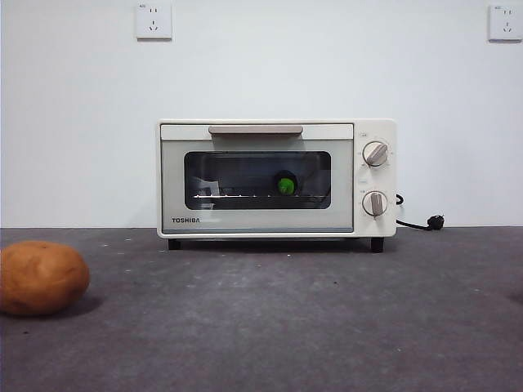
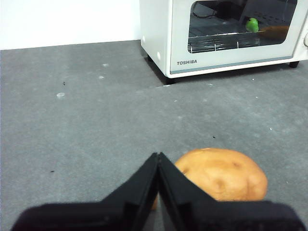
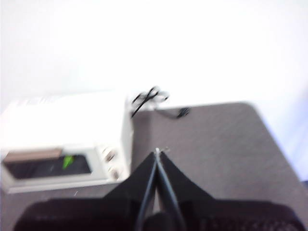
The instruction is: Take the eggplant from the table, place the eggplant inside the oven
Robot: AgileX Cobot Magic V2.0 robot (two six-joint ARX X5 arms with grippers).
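Observation:
The cream-white oven (image 1: 276, 178) stands at the back of the grey table (image 1: 286, 327) with its door closed. Through the dark glass the eggplant (image 1: 285, 185) shows only as a green stem cap on the rack; it also shows in the left wrist view (image 2: 251, 24) and as a green smear in the blurred right wrist view (image 3: 68, 161). My left gripper (image 2: 158, 156) is shut and empty, low over the table beside the potato. My right gripper (image 3: 157, 153) is shut and empty, high above the table to the right of the oven (image 3: 67, 139).
An orange-brown potato (image 1: 41, 278) lies at the front left, close to my left gripper (image 2: 224, 174). The oven's black cord and plug (image 1: 426, 222) trail on the table to its right. Two wall sockets (image 1: 154, 21) sit high on the white wall.

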